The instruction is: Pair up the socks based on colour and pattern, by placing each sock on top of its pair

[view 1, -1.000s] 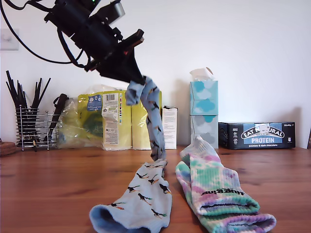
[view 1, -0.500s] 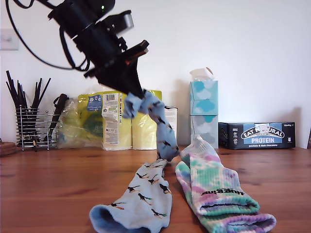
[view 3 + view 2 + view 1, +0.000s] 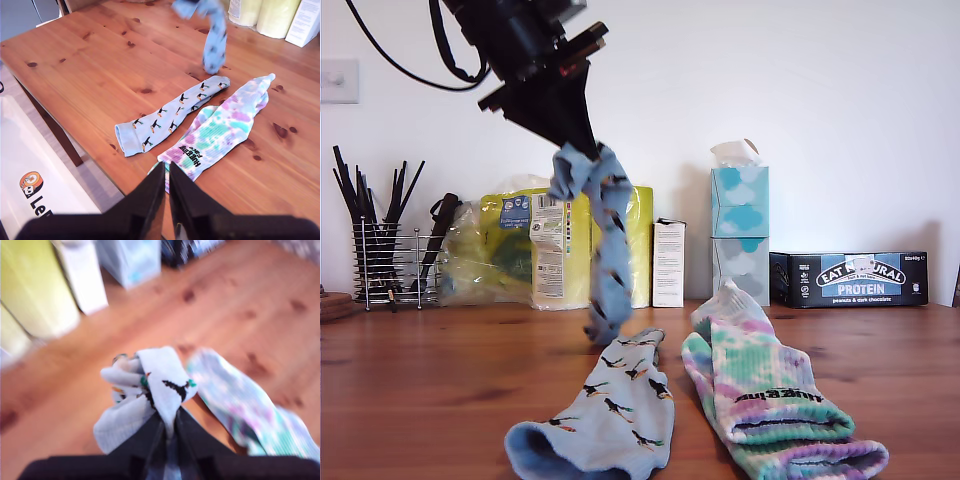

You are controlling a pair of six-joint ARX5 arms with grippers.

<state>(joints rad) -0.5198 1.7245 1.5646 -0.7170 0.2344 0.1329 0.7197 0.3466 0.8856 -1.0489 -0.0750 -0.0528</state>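
My first gripper (image 3: 575, 140) (image 3: 170, 427) is shut on the cuff of a light blue bird-print sock (image 3: 605, 250) (image 3: 160, 385) (image 3: 212, 30), high at the exterior view's upper left. That sock hangs twisted, its toe just above the table. Its match (image 3: 610, 410) (image 3: 165, 120) lies flat on the wood below, toe end under the hanging one. Beside it, towards the exterior view's right, lies a tie-dye sock (image 3: 760, 390) (image 3: 220, 125) with black lettering; more of the same fabric shows under its cuff. My second gripper (image 3: 166, 175) hovers shut and empty high over the table's front edge.
Along the back wall stand a wire holder of black utensils (image 3: 385, 250), yellow packages (image 3: 550, 240), a small white box (image 3: 669, 262), stacked tissue boxes (image 3: 739, 225) and a dark protein-bar box (image 3: 848, 278). The table edge (image 3: 50, 115) drops to a white printed sheet (image 3: 35, 185).
My first gripper has risen and shifted towards the exterior view's left. The hanging sock's toe has lifted off the flat blue sock and swung that way.
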